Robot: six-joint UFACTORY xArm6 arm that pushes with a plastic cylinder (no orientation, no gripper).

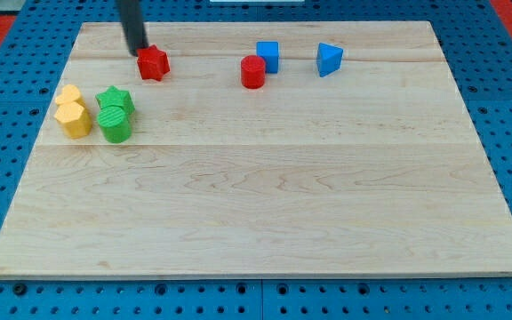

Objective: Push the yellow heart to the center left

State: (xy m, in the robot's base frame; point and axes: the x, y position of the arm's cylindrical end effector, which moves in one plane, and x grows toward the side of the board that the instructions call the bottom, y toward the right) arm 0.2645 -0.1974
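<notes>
The rod has no jaws and holds nothing; its tip touches the red star. The yellow heart sits at the board's left, beside the green blocks. It looks light, hard and slippery, so push its flat side.

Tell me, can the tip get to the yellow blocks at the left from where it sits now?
Probably yes. My tip sits just left of the red star, near the view's top. The board between it and the two yellow blocks looks bare; the green blocks lie on their right side only.
</notes>
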